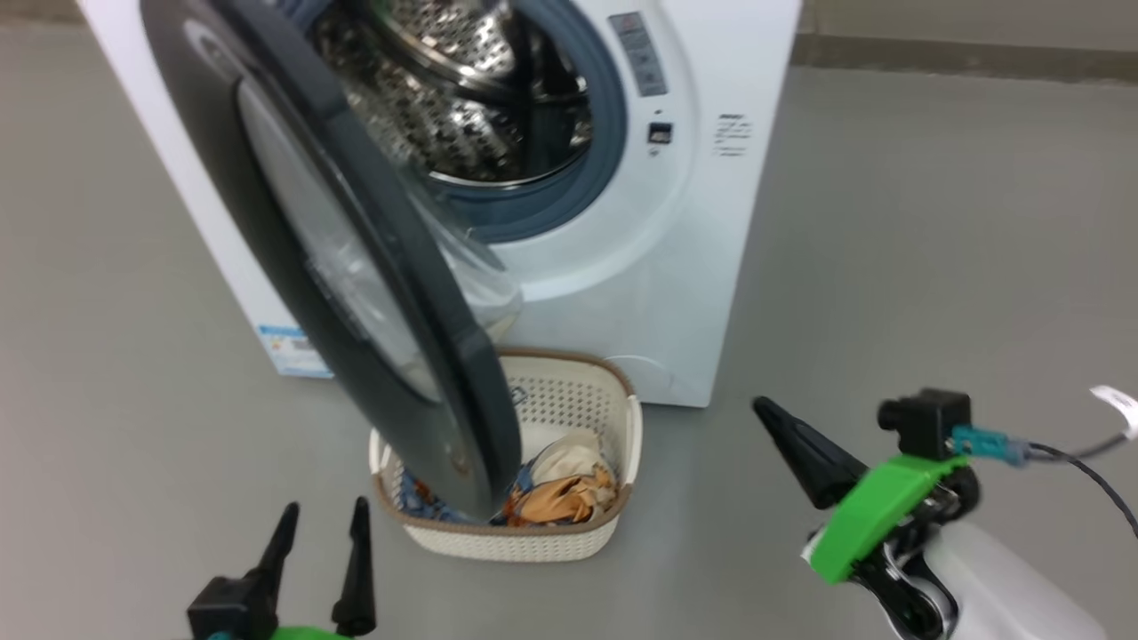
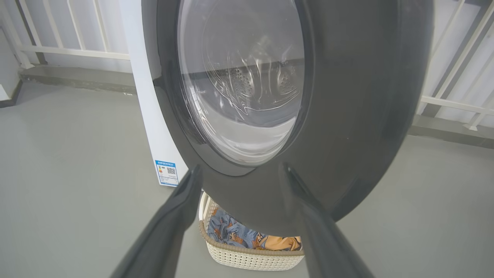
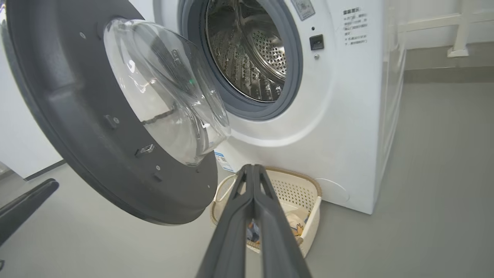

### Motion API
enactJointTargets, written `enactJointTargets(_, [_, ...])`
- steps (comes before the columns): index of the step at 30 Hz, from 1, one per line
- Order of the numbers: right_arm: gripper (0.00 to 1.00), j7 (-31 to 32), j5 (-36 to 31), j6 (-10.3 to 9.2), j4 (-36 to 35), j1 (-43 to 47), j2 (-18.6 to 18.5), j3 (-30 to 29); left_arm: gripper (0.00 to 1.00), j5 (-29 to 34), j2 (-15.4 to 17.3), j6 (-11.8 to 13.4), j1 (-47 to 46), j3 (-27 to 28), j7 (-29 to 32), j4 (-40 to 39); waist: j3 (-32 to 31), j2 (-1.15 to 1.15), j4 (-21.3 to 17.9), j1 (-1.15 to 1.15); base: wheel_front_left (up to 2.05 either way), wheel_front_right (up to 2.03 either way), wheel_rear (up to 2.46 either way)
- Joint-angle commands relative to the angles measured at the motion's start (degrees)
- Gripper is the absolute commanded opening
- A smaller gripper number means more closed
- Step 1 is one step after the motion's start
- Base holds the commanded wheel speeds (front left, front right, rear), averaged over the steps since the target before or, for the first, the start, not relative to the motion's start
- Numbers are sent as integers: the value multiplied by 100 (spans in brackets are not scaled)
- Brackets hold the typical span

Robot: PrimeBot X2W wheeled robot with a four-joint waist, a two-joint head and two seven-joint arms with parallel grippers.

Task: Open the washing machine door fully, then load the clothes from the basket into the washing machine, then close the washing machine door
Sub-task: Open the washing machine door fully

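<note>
The washing machine (image 1: pixel 676 267) stands ahead with its steel drum (image 1: pixel 462 98) exposed. The washing machine door (image 1: pixel 356 267) is swung out towards me, and its lower edge hangs over the left part of the basket (image 1: pixel 622 436). The clothes lie in the basket: blue (image 1: pixel 418 502), cream (image 1: pixel 569 458) and orange-tan (image 1: pixel 564 498). My left gripper (image 1: pixel 324 511) is open, low on the left, short of the door's outer face (image 2: pixel 347 116). My right gripper (image 1: pixel 773 413) is shut on nothing, to the right of the basket. In its wrist view the right gripper (image 3: pixel 252 168) points at the basket (image 3: pixel 308 193).
Grey floor surrounds the machine. A white railing (image 2: pixel 58 50) and a low kerb run behind it. A blue energy label (image 2: pixel 166 173) sits low on the machine's front. The door's glass bowl (image 3: pixel 170 96) bulges towards the drum opening (image 3: pixel 251 50).
</note>
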Motion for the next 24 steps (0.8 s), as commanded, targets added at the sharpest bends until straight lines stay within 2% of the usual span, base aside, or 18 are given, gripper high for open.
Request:
enactJointTargets(1, [0,-219,-219,17,-44,66,-70,23,100,56,66,-17,-56,249,-52,-146,-228,0,-286,0,0,0,0])
enactJointTargets(4, [0,-526,-558,17,87,284,19,-316,100,100,66,-47,24,427,-52,-187,-269,0,-450,0,0,0,0])
enactJointTargets(8, [0,-627,-1141,17,-7,616,195,-1075,100,135,66,-75,102,573,-52,-252,-286,0,-631,0,0,0,0])
enactJointTargets(9, [0,-632,-1531,17,-265,847,353,-1628,100,142,66,-83,132,588,-52,-269,-287,0,-694,0,0,0,0])
enactJointTargets(10, [0,-632,-1531,17,-265,847,353,-1628,100,142,66,-83,132,588,-52,-269,-287,0,-694,0,0,0,0])
enactJointTargets(13, [0,-634,-2029,17,-768,1411,798,-2509,100,151,66,-62,173,593,-52,-287,-303,0,-788,0,0,0,0])
enactJointTargets(19, [0,-635,-2850,17,-1466,1975,1223,-3173,100,139,66,-39,204,578,-52,-287,-335,0,-858,0,0,0,0])
enactJointTargets(20, [3,-635,-2918,17,-1527,2054,1293,-3255,100,141,66,-42,210,578,-52,-285,-344,0,-861,0,0,0,0])
enactJointTargets(21, [31,-635,-3033,17,-1613,2120,1350,-3379,100,144,66,-44,216,578,-52,-283,-351,0,-863,0,0,0,0])
enactJointTargets(22, [100,-635,-3160,17,-1693,2187,1408,-3501,100,146,66,-47,219,577,-52,-282,-356,0,-861,0,0,0,0])
enactJointTargets(24, [100,-635,-3267,17,-1736,2336,1503,-3545,100,150,66,-56,224,574,-52,-274,-370,0,-857,0,0,0,0])
